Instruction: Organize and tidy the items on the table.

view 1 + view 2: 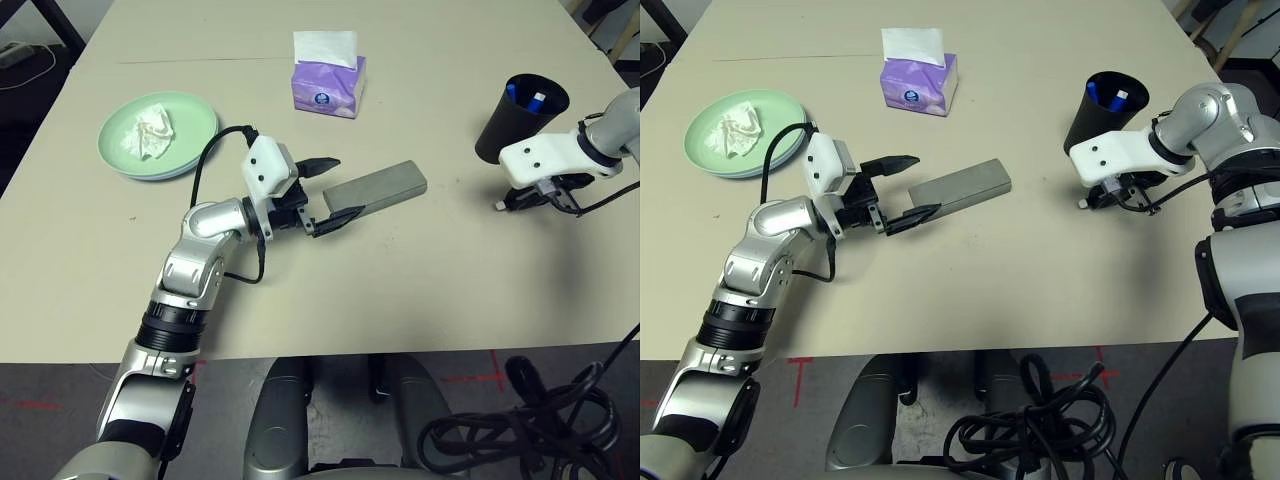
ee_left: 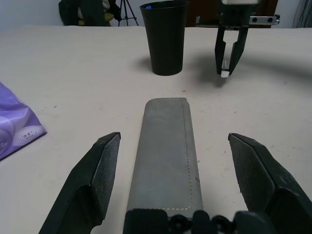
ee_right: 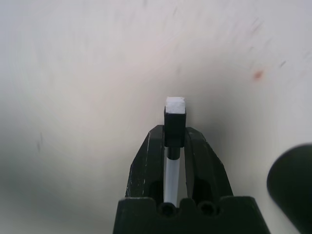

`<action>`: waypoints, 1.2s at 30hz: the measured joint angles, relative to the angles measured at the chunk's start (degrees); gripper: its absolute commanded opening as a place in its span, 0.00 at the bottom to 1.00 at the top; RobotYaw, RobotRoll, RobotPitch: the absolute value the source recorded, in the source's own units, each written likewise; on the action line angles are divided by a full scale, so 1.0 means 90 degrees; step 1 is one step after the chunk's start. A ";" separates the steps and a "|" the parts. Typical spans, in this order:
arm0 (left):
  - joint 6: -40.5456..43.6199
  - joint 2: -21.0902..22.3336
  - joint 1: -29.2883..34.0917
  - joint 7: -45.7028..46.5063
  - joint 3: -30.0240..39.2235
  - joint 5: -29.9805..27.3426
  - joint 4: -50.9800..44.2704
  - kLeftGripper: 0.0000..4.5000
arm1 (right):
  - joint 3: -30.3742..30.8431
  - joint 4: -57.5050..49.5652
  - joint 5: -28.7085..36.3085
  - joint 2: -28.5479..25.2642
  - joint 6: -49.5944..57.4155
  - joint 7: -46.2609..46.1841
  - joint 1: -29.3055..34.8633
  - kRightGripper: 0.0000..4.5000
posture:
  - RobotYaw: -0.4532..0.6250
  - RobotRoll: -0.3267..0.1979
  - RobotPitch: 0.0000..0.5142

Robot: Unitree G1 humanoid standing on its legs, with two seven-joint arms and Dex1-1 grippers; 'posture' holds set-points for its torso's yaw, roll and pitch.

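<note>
The grey oblong glasses case (image 1: 380, 188) lies mid-table. My left gripper (image 1: 342, 188) is open, one finger on each side of the case's near end (image 2: 165, 156). To the right stands the black cup (image 1: 520, 120) with a blue-white pen (image 1: 538, 99) in it. Just in front of the cup, my right gripper (image 1: 500, 205) hovers low over the table (image 1: 400, 290), shut on a thin white stick with a black collar and white tip (image 3: 175, 105). A crumpled white tissue (image 1: 148, 132) rests on the pale green plate (image 1: 195, 120), which sits on a pale blue one. The sunglasses are out of view.
A purple tissue box (image 1: 328, 85) stands at the back centre. Black cables (image 1: 530, 420) hang below the table's front edge. Open tabletop stretches between the case and the cup, and along the front.
</note>
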 measured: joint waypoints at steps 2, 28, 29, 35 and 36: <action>-0.0018 -0.0008 -0.0037 -0.0038 -0.0015 0.0001 0.0079 1.00 | -0.0109 -0.0920 0.0833 -0.0081 0.0867 0.0007 0.0443 0.09 | 0.44 0.62 0.40; -0.0546 -0.0103 -0.0151 -0.0346 -0.0083 0.0021 0.0826 1.00 | -0.3709 -0.7310 0.4684 0.1666 0.5767 -0.4428 0.3798 0.09 | 0.38 0.62 0.22; -0.0545 -0.0103 -0.0126 -0.0348 -0.0092 0.0021 0.0823 1.00 | -0.3815 -0.7389 0.4701 0.1851 0.5691 -0.4708 0.3873 0.09 | 0.38 0.62 0.22; -0.0527 -0.0064 0.0029 -0.0359 -0.0114 0.0020 0.0804 1.00 | -0.4072 -0.7535 0.4684 0.2471 0.5088 -0.5825 0.4195 0.09 | 0.41 0.62 0.22; -0.0515 -0.0067 0.0048 -0.0358 -0.0116 0.0020 0.0803 1.00 | -0.4076 -0.7515 0.4654 0.2534 0.4956 -0.5966 0.4197 0.09 | 0.42 0.62 0.22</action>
